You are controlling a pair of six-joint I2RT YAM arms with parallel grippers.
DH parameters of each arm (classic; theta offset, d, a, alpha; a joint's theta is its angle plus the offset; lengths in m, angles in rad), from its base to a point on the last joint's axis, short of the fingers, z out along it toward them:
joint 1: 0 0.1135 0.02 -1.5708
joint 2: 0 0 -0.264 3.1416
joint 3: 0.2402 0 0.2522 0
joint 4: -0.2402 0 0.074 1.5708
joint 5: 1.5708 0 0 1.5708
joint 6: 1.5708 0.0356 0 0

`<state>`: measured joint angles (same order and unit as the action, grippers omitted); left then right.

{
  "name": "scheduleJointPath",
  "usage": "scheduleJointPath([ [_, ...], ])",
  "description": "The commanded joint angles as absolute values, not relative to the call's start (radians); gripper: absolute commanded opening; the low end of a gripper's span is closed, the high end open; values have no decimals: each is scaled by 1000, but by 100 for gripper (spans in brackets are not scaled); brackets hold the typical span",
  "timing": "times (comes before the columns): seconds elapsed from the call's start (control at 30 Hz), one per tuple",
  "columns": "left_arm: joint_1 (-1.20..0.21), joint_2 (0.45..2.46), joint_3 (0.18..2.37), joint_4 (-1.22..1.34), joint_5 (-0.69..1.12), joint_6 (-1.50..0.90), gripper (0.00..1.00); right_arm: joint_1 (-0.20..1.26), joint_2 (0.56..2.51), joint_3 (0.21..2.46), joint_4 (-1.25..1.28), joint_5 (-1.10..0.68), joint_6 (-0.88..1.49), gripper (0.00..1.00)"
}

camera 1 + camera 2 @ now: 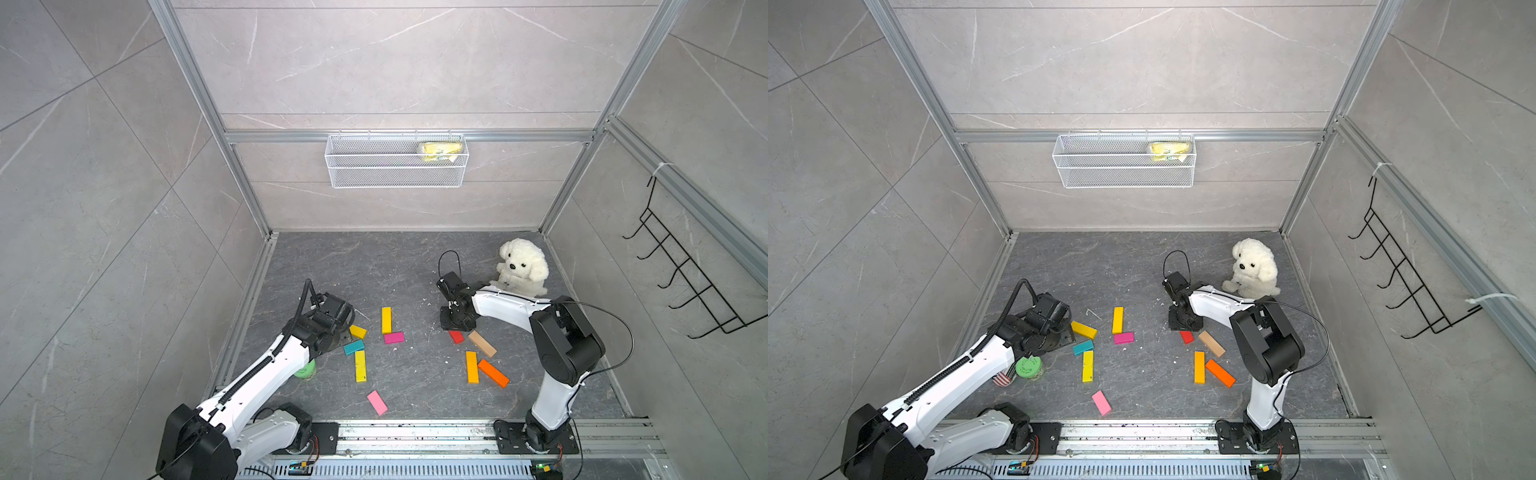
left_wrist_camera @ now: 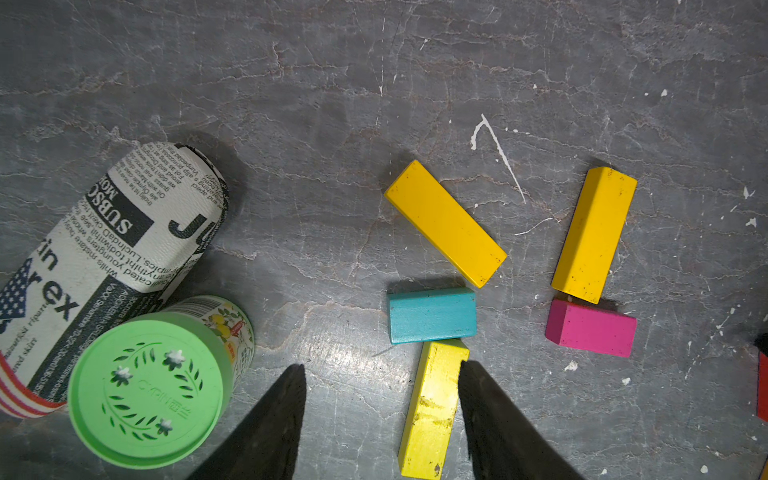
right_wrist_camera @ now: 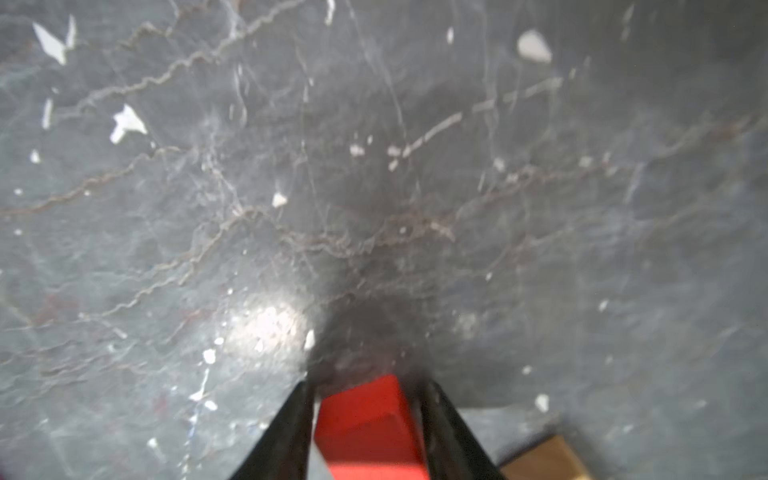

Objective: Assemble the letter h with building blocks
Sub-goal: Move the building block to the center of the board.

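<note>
Several building blocks lie flat on the dark floor. An amber bar [image 1: 386,320] touches a magenta block [image 1: 393,337] mid-floor. A yellow bar [image 2: 444,222], a teal block [image 2: 431,316] and a lemon bar [image 2: 432,409] lie below my left gripper [image 2: 381,368], which is open, the lemon bar beside one finger. My right gripper [image 3: 368,384] points down at the floor, closing on a red block [image 1: 456,336]. Tan [image 1: 482,343], amber [image 1: 471,366] and orange [image 1: 493,372] bars lie just in front of it. A pink block [image 1: 377,402] lies nearest the front rail.
A green-lidded can [image 2: 145,390] and a newspaper-print roll [image 2: 112,249] sit beside the left arm. A white plush dog [image 1: 521,266] sits at the back right. A wire basket [image 1: 397,160] hangs on the back wall, a black hook rack [image 1: 685,270] on the right wall.
</note>
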<state>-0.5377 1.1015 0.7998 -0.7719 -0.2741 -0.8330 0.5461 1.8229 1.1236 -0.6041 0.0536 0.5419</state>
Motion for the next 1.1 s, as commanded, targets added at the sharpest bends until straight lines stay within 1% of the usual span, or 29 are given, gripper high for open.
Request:
scheduleJointPath([
  [0.0, -533, 1119, 821, -757, -256, -822, 63, 609, 1809, 1082, -603, -20, 571, 37],
  [0.07, -532, 1124, 824, -752, -253, -823, 63, 650, 1809, 1092, -608, -20, 589, 38],
  [0.13, -532, 1127, 823, -744, -248, -821, 63, 695, 1821, 1114, -623, -9, 609, 40],
  [0.23, -533, 1133, 821, -741, -237, -822, 62, 757, 1836, 1158, -646, 15, 636, 50],
  [0.37, -534, 1129, 810, -744, -231, -821, 62, 797, 1851, 1226, -704, 78, 679, 68],
  [0.4, -532, 1126, 807, -744, -232, -819, 62, 804, 1857, 1239, -701, 77, 684, 70],
  [0.6, -532, 1123, 799, -744, -233, -824, 62, 837, 1954, 1346, -742, 133, 689, 71],
  [1.07, -532, 1121, 779, -739, -237, -828, 62, 884, 2018, 1394, -731, 162, 719, 72],
])
